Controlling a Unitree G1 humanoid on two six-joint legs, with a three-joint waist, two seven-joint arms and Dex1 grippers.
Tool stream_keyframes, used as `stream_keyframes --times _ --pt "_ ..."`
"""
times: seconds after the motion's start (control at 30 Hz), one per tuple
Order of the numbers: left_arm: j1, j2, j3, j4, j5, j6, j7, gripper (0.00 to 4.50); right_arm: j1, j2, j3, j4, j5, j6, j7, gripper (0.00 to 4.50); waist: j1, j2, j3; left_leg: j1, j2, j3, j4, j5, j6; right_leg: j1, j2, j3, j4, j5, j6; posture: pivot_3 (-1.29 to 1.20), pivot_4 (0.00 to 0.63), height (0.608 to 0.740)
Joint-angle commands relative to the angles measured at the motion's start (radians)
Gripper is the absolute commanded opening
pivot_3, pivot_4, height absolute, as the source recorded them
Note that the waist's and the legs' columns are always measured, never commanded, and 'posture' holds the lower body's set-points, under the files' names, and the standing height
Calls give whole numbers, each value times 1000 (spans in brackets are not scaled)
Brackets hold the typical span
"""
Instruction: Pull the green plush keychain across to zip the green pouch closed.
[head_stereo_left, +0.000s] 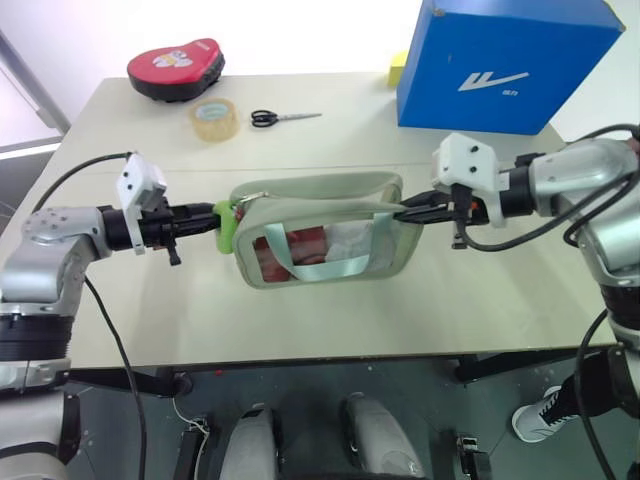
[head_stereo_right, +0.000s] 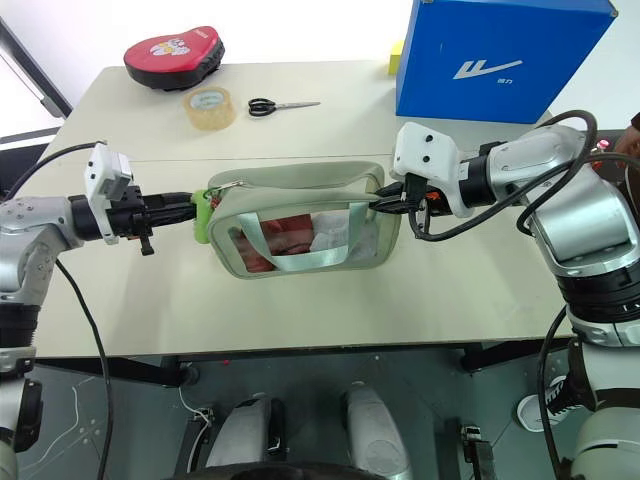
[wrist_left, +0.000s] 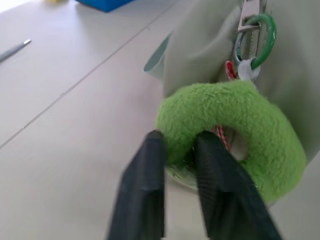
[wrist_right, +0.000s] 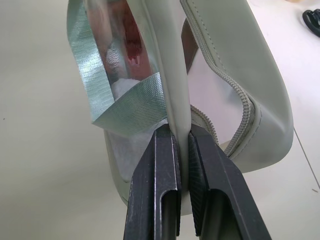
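While the green pouch (head_stereo_left: 325, 228) is held up above the middle of the table (head_stereo_left: 420, 310), both arms reach in toward it from opposite ends, forearms close to level. Seen from the left eye, the left gripper (head_stereo_left: 214, 214) points toward the pouch's left end, where the green plush keychain (head_stereo_left: 227, 224) hangs, and its black fingers meet the plush. The right gripper (head_stereo_left: 405, 212) comes in from the pouch's right end, tilted slightly downward, its tips at the pouch's upper edge. Behind the pouch lie a tape roll (head_stereo_left: 214, 119), scissors (head_stereo_left: 283, 118), a red heart-shaped case (head_stereo_left: 176, 68) and a blue box (head_stereo_left: 505, 62).

From the right eye the layout is the same: the two grippers face each other with the pouch stretched between them, its clear window and mint strap (head_stereo_right: 297, 250) turned toward the robot.

At the left wrist, the two fingers (wrist_left: 143, 190) are pinched on the rim of the plush ring, which hangs from a green clip (wrist_left: 264, 40) on the pouch.

At the right wrist, the fingers (wrist_right: 160, 190) are clamped on the pouch's end edge, beside the unzipped zipper (wrist_right: 235, 95).
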Motion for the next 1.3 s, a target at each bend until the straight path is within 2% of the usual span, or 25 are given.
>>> stream_keyframes --times 0.03,0.2,0.4,0.53,0.7,0.8,0.9,0.97,1.03,1.1,1.13,1.3 --pt "-23 34 31 -13 -9 3 -26 20 -27 5 -28 -24 9 17 -22 0 0 0 0 0 0 0 0 0 0 0 0 0 0 0 0 0 150 737" --pt "-42 106 81 -28 -71 77 -86 20 -25 10 -15 -16 0 21 -33 0 -1 0 0 0 0 0 0 0 0 0 0 0 0 0 0 0 150 737" --pt "-213 132 89 -6 -171 262 -102 20 -32 23 2 7 -16 14 -40 0 2 0 0 0 -1 0 1 0 0 1 0 -1 0 0 0 0 150 737" --pt "-316 76 0 -6 -152 342 -81 20 -41 40 15 25 -34 7 -48 0 2 0 0 0 -1 0 1 0 0 1 1 -1 1 0 0 0 150 737" --pt "-405 -47 -129 2 -70 374 -2 20 -42 49 16 26 -41 9 -50 0 2 0 0 0 -1 -1 2 0 0 1 1 -1 1 0 0 0 150 737" --pt "-465 -127 -165 31 -45 406 54 20 -39 54 13 22 -41 17 -56 0 0 0 0 0 -1 -2 2 0 0 1 0 0 1 0 0 0 150 737" --pt "-508 -173 -186 55 -33 458 82 1020 -34 56 11 12 -38 29 -62 0 0 0 0 0 -1 -2 2 0 0 1 1 0 1 0 0 0 150 737" --pt "-516 -175 -188 54 -28 466 76 2155 -31 57 10 7 -38 36 -68 0 -1 0 0 0 -1 -2 2 0 0 1 1 0 1 0 0 0 150 737" --pt "-513 -164 -189 42 -23 460 62 3056 -30 58 8 4 -37 44 -72 0 -1 0 0 0 -1 -2 1 0 0 1 1 0 1 0 0 0 150 737" --pt "-504 -139 -183 27 -21 457 41 4152 -27 57 7 1 -36 51 -76 0 0 0 0 0 -1 -2 1 0 0 1 1 0 1 0 0 0 150 737" --pt "-499 -122 -179 20 -20 455 29 4474 -25 56 6 -2 -36 53 -78 0 0 0 0 0 -1 -2 1 0 -1 1 0 0 1 0 0 0 150 737" --pt "-483 -19 -170 48 17 375 -44 4474 -21 58 8 -2 -37 56 -86 0 0 0 0 0 -1 -2 1 0 -1 1 1 0 1 0 0 0 150 737"
